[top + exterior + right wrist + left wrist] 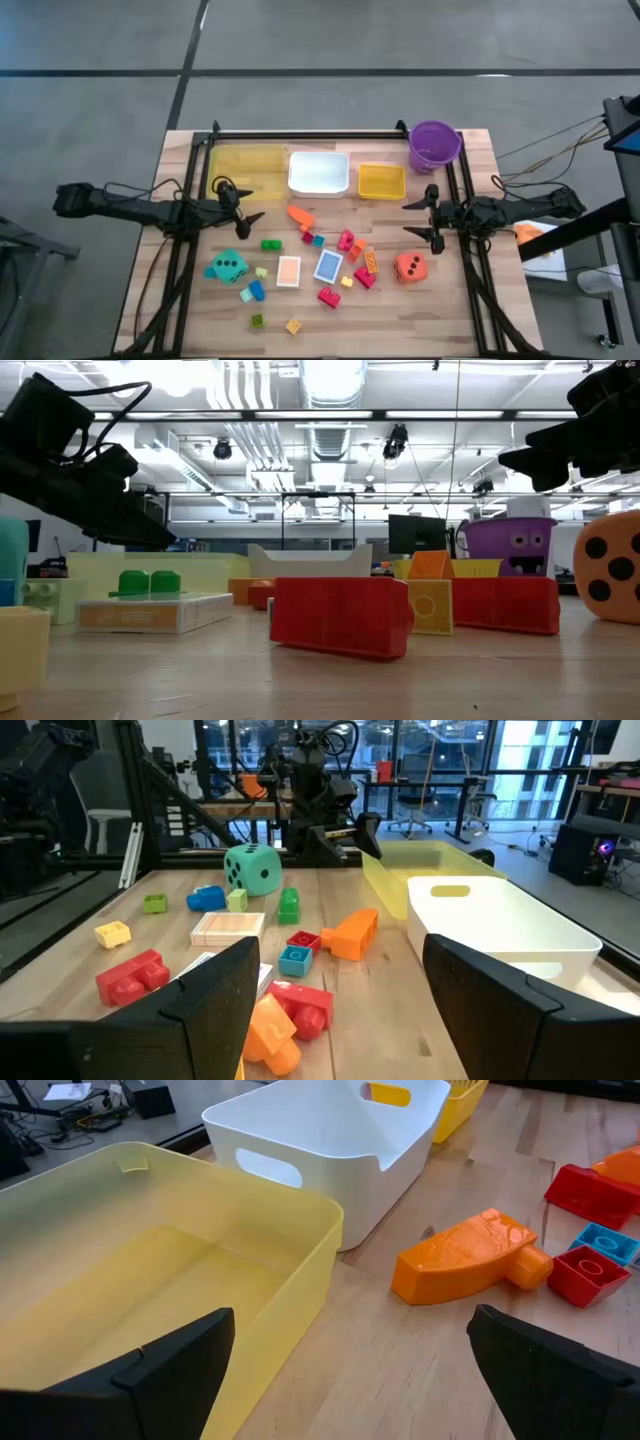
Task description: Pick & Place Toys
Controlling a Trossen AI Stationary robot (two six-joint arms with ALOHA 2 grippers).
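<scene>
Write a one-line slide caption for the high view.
Both arms hover with open claws, left and right, flanking scattered toys before three trays and a purple bucket.

Bright, even overhead light from long ceiling tube fixtures (pixel 330 412). Soft faint shadows under the red plastic block (pixel 340 617); nearest foreground slightly blurred.

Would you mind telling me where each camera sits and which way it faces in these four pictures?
High view: overhead, looking straight down on the table; both arms show.
Low view: at tabletop height, facing a red block; arms overhead.
Left wrist view: on the left arm, facing the yellow tray; left gripper open.
Right wrist view: on the right arm, facing the teal die; right gripper open.
Shared: both wrist views show the orange block.
</scene>
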